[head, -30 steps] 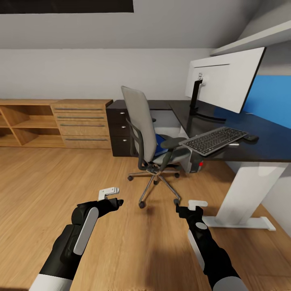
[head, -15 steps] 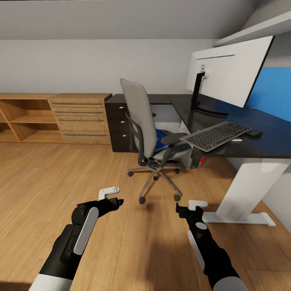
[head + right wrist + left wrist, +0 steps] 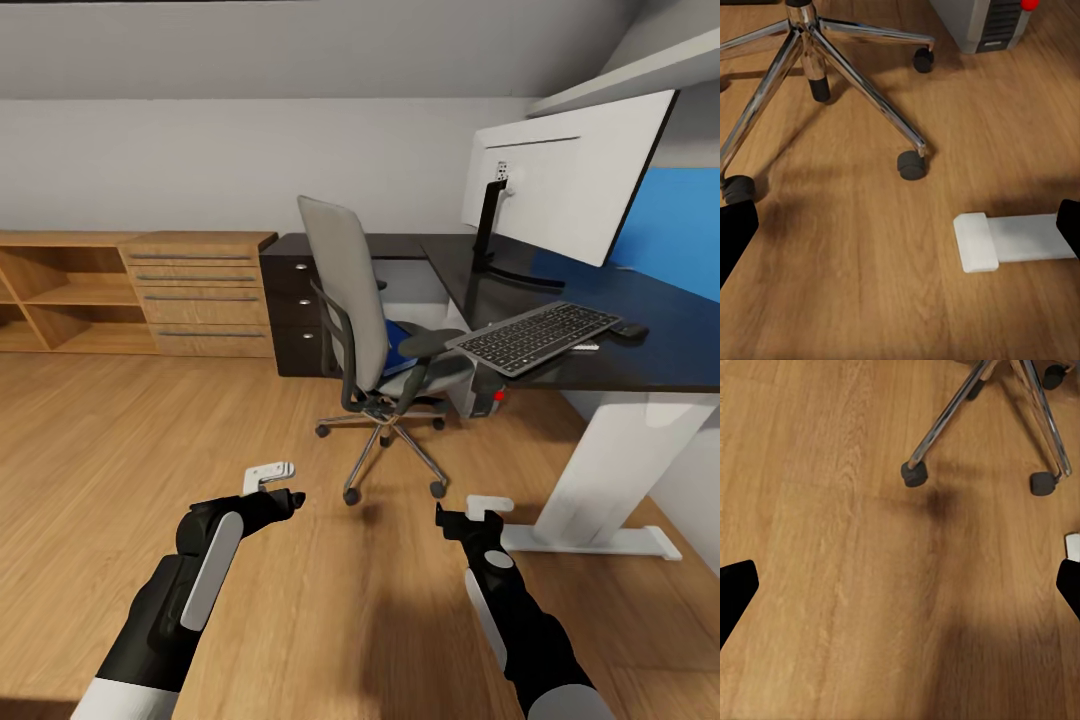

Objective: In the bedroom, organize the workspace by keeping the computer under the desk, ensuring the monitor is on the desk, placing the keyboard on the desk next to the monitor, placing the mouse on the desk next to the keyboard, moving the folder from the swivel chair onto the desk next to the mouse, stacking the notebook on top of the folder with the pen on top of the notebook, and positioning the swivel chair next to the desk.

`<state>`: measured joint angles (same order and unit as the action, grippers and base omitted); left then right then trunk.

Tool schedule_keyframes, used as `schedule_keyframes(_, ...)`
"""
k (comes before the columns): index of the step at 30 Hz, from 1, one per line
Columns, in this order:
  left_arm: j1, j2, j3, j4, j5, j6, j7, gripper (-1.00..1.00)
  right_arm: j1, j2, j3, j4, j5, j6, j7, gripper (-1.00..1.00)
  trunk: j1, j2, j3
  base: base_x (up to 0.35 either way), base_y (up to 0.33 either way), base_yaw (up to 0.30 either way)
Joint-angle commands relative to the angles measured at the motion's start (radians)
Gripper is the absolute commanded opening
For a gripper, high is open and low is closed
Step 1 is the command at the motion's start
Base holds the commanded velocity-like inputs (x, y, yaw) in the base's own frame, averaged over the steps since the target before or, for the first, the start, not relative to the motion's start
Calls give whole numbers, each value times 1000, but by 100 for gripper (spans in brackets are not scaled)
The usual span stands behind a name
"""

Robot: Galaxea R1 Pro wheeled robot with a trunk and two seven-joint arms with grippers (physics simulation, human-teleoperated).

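The swivel chair (image 3: 365, 340) is the landmark here. Far to its left, a wooden shelf (image 3: 60, 295) and a wooden chest (image 3: 205, 293) stand against the back wall, with wide bare floor (image 3: 150, 440) in front of them. The black drawers (image 3: 295, 315) of the bench sit just behind the chair's back.

The left end effector (image 3: 285, 492) hangs low over the floor, in front of the chair and to its left. Its fingers are spread wide apart and hold nothing. In the left wrist view, the chair's chrome legs (image 3: 945, 424) and castors lie just ahead, with bare wood between them and the fingers.

The chair faces the bench (image 3: 600, 350), its seat close to the bench's edge. The blue folder (image 3: 398, 345) lies on the seat. Behind the chair, under the bench, stands the computer (image 3: 480, 395).

The right end effector (image 3: 470, 515) hangs in front of the chair and to its right. Its fingers are also spread apart and empty. In the right wrist view, the bench's white foot (image 3: 1009, 240) lies close by.

Right of the chair, on the bench, the keyboard (image 3: 535, 337) sits at the near edge and sticks out a little over it. The mouse (image 3: 630, 329) is just past it. The monitor (image 3: 565, 180) stands behind them.
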<state>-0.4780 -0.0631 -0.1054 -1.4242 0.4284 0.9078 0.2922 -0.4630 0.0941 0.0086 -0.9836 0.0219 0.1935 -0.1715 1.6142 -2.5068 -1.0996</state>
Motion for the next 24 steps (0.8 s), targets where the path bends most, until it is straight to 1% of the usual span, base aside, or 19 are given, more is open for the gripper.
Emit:
schedule_keyframes(1, -1, 0, 0, -1, 10, 3, 10, 100, 0, 0, 1, -1, 3, 5, -4, 100, 0, 0, -1, 0, 0, 0)
schedule_keyframes(2, -1, 0, 0, -3, 10, -2, 10, 100, -6, 1, 3, 61, 6, -41, -4, 100, 0, 0, -1, 0, 0, 0)
schedule_keyframes(4, 0, 0, 0, -6, 10, -3, 10, 100, -17, -1, 2, 84, 6, -46, -5, 100, 0, 0, -1, 0, 0, 0)
schedule_keyframes(6, 6, 0, 0, -19, 10, -5, 9, 100, -67, -4, -1, 142, 5, -52, -6, 100, 0, 0, -1, 0, 0, 0)
schedule_keyframes(7, 18, 0, 0, -35, 11, -6, 9, 100, -120, -8, -5, 198, 5, -57, -6, 100, 0, 0, -1, 0, 0, 0)
schedule_keyframes(8, 76, 0, 0, -125, 11, -8, 3, 100, -308, -37, -28, 436, 3, -128, -6, 100, 0, 0, -1, 0, 0, 0)
schedule_keyframes(9, 83, 0, 0, -136, 11, -8, 0, 100, -328, -41, -31, 467, 3, -143, -6, 100, 0, 0, -1, 0, 0, 0)
schedule_keyframes(10, 95, 0, 0, -152, 12, -8, -6, 100, -361, -47, -34, 519, 3, -173, -6, 100, 0, 0, -1, 0, 0, 0)
schedule_keyframes(14, 108, 0, 0, -171, 12, -8, -30, 100, -403, -56, -40, 592, 2, -219, -7, 100, 0, 0, -1, 0, 0, 0)
schedule_keyframes(17, 111, 0, 0, -175, 11, -7, -39, 100, -413, -59, -44, 609, 2, -236, -7, 100, 0, 0, -1, 0, 0, 0)
schedule_keyframes(20, 113, 0, 0, -177, 12, -7, -45, 100, -419, -61, -47, 623, 2, -264, -7, 100, 0, 0, -1, 0, 0, 0)
schedule_keyframes(21, 114, 0, 0, -177, 12, -7, -47, 100, -420, -61, -48, 627, 2, -288, -8, 100, 0, 0, -1, 0, 0, 0)
schedule_keyframes(24, 114, 0, 0, -177, 12, -7, -48, 100, -421, -64, -49, 630, 2, -306, -7, 100, 0, 0, -1, 0, 0, 0)
